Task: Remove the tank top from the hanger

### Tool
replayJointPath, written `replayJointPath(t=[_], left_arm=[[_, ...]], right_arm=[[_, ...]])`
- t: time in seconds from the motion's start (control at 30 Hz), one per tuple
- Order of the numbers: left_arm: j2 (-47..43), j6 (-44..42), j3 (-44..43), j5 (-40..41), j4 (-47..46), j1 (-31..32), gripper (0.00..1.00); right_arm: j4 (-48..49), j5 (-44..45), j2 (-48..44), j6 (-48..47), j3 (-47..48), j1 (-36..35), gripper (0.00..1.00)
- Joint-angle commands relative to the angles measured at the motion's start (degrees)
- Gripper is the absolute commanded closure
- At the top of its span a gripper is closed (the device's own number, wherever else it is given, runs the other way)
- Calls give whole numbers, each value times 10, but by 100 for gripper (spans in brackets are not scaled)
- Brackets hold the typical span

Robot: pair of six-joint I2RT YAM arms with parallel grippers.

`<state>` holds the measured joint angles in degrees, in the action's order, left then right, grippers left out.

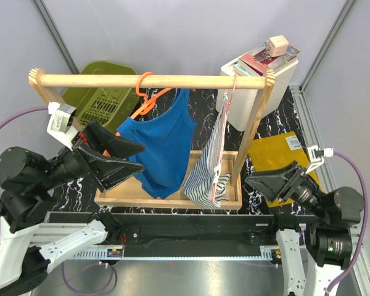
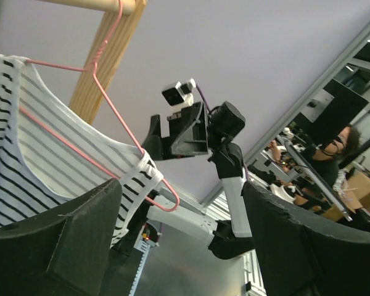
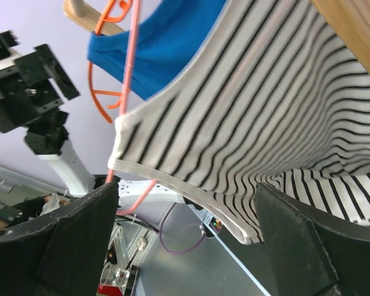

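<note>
- One wooden rack [image 1: 98,80] stands across the table. Its single rail carries everything that hangs.
- Two arms reach toward it, one gripper each. The left gripper [image 1: 142,156] is at the rack's left half, and the right gripper [image 1: 254,182] sits low beside the rack's right post.
- Two garments hang side by side. The blue tank top [image 1: 163,145] is at the middle of the rail, and one black-and-white striped garment [image 1: 203,176] is to its right.
- Two hangers are in view. The orange hanger [image 1: 149,100] is hooked over the rail with the tank top on it. A thin pink hanger [image 3: 130,49] carries the striped garment.
- The tank top lies just beyond the left gripper. From above, the fingertips overlap its lower left edge, but I cannot tell whether they touch the cloth.
- It is well apart from the right gripper, with the striped garment between them.
- The left gripper's fingers [image 2: 55,246] are spread wide. In its wrist view nothing sits between them.
- The right gripper's fingers [image 3: 61,240] are also spread wide and hold nothing. The striped cloth hangs above them.
</note>
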<state>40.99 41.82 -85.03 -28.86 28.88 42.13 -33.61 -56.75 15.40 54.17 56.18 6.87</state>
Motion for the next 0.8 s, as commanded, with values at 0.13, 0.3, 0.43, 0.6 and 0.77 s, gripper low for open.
replayJointPath(t=[0.13, 0.3, 0.43, 0.6, 0.77], left_arm=[[34, 25, 43, 3, -117, 51, 19], [117, -55, -13, 142, -73, 212, 20], [203, -148, -104, 280, 3, 325, 20], [217, -186, -97, 374, 5, 385, 20], [228, -213, -91, 449, 8, 443, 21]], right_arm=[[82, -79, 154, -1, 146, 24, 4], [43, -71, 219, -17, 205, 4, 6], [-40, -35, 241, -85, 215, -41, 6], [-151, 44, 264, -205, 221, -158, 5], [-336, 165, 324, -309, 282, -264, 1]])
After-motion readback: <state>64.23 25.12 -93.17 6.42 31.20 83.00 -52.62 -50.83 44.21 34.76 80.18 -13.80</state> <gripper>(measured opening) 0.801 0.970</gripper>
